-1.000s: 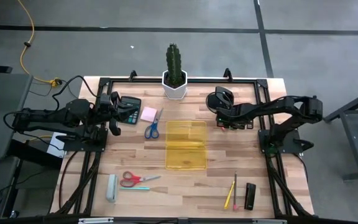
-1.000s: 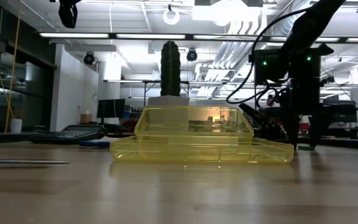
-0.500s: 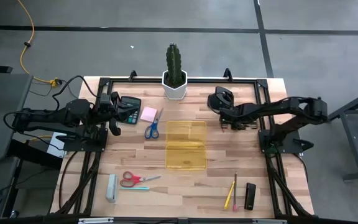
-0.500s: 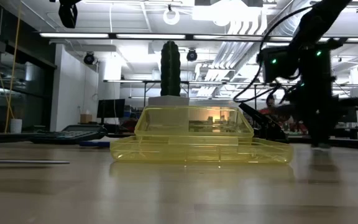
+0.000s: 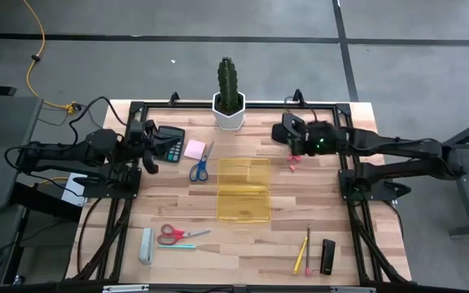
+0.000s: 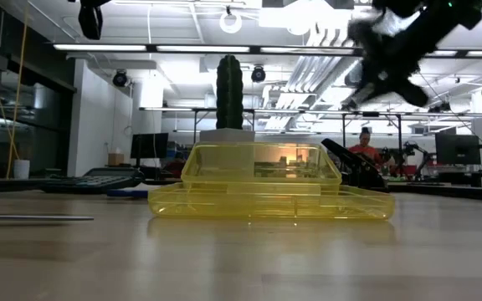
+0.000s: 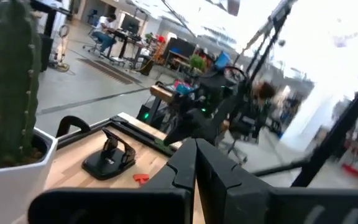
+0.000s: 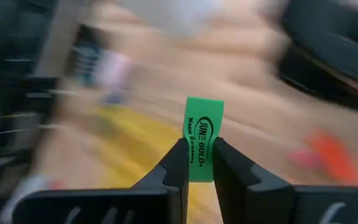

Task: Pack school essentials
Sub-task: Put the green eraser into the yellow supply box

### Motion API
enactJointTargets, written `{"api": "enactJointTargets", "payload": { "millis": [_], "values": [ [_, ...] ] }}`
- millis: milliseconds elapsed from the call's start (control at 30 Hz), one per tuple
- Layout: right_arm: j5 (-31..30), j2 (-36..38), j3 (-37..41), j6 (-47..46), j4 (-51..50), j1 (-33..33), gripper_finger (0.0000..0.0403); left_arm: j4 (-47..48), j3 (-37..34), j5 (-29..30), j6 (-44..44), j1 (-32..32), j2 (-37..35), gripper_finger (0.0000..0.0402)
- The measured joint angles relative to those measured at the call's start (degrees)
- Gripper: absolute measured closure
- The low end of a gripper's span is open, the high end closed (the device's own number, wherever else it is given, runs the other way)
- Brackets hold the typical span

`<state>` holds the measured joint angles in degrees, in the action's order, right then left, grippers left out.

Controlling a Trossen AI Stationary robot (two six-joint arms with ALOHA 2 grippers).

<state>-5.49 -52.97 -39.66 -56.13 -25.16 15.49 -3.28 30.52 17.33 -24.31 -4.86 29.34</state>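
Left of the yellow case (image 5: 243,191), left gripper (image 5: 146,148) parked shut by the calculator (image 5: 168,142). Case open, apparently empty. Right of it, up off the table, right gripper (image 8: 197,163) pinching a green eraser (image 8: 201,138) low down; light, rubbery, probably grippy. Red piece (image 5: 292,163) below.

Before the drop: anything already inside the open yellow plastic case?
The high view shows the yellow transparent plastic case holding nothing, wood visible through both halves. The right gripper is shut on a green eraser. From the low view, its floor is hidden by its walls.
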Motion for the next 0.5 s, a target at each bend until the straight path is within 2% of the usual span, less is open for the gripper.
{"api": "enactJointTargets", "payload": {
  "millis": [133,233,333,500],
  "values": [
    [1.42,-0.74,-0.1,9.26,18.01,-2.11,0.0364,-2.51,0.36,-0.06,-4.02,-0.01,2.6,0.0402],
    [1.53,-2.38,-0.32,16.08,27.73,-4.36,0.0364,-2.09,3.23,-2.4,-1.2,-0.01,6.23,0.0402],
    [1.61,-4.52,-3.57,21.88,29.46,-6.44,0.0364,-1.76,7.5,-6.21,5.92,-0.01,10.34,0.0402],
    [1.62,-8.55,-11.77,32.17,25.49,-10.17,0.0364,2.66,14.55,-11.14,16.66,0.02,15.48,0.0401]
  ]
}}
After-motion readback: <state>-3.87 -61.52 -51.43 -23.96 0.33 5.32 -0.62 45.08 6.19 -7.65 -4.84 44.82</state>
